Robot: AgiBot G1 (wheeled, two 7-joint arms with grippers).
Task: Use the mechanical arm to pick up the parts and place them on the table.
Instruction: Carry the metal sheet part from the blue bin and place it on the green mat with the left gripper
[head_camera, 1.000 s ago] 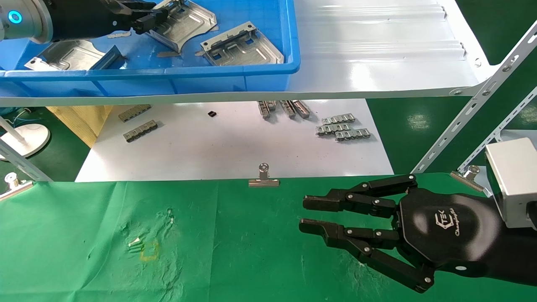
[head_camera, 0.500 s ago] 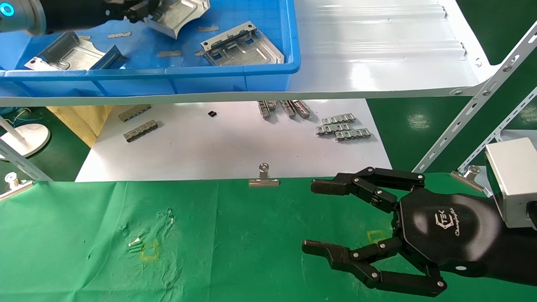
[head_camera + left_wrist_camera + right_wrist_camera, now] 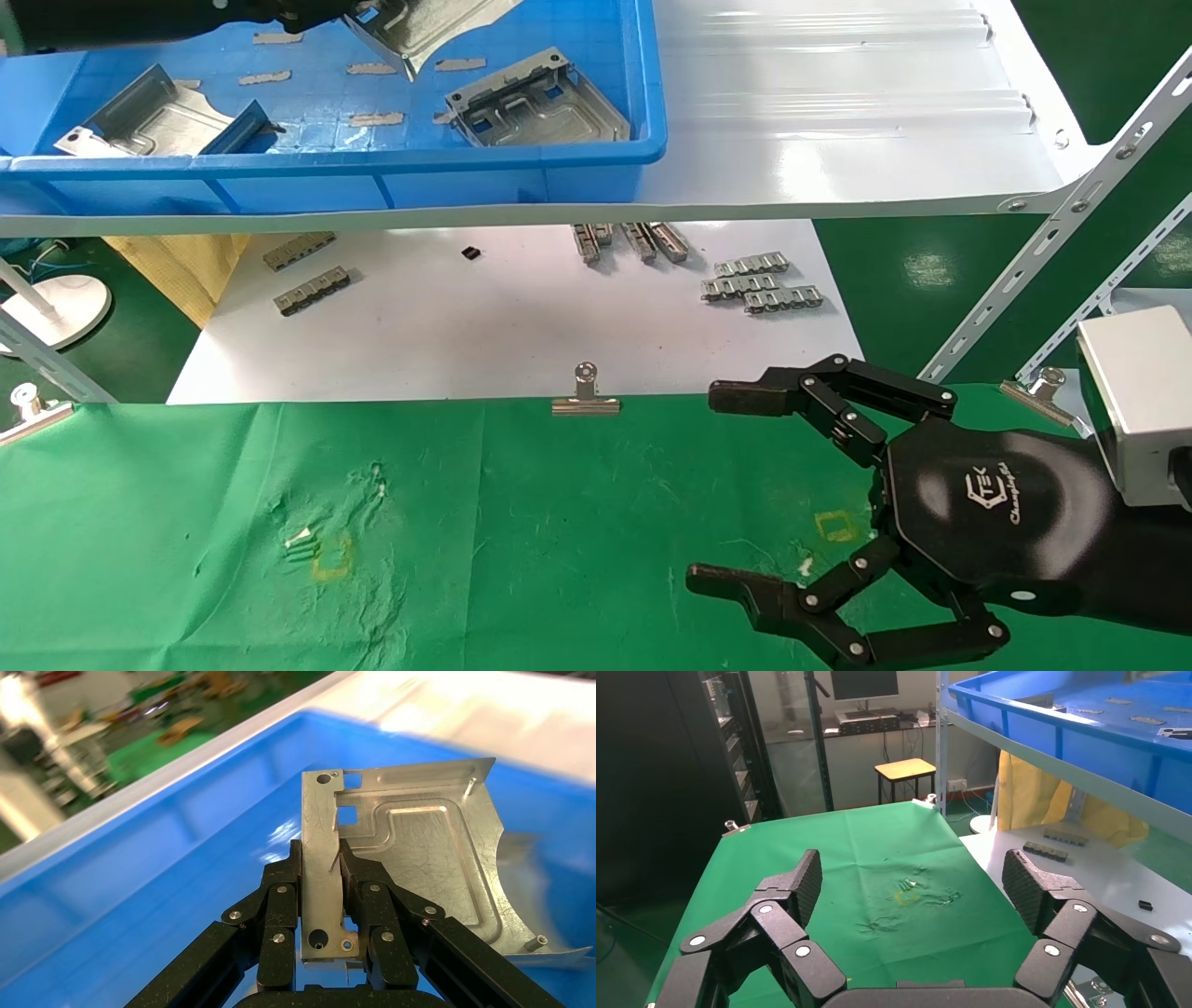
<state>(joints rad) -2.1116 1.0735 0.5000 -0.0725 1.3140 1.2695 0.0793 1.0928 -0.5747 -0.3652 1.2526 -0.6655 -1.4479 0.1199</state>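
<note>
Above blue bin (image 3: 521,163), left claw (image 3: 321,881) gripping part (image 3: 415,860)

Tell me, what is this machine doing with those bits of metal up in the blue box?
The left gripper has its black fingers shut on the folded edge of one silver stamped sheet-metal plate and holds it above the floor of the blue plastic bin on the white shelf. Two more plates lie in that bin. The right gripper hangs open over the green cloth table, holding nothing.
</note>
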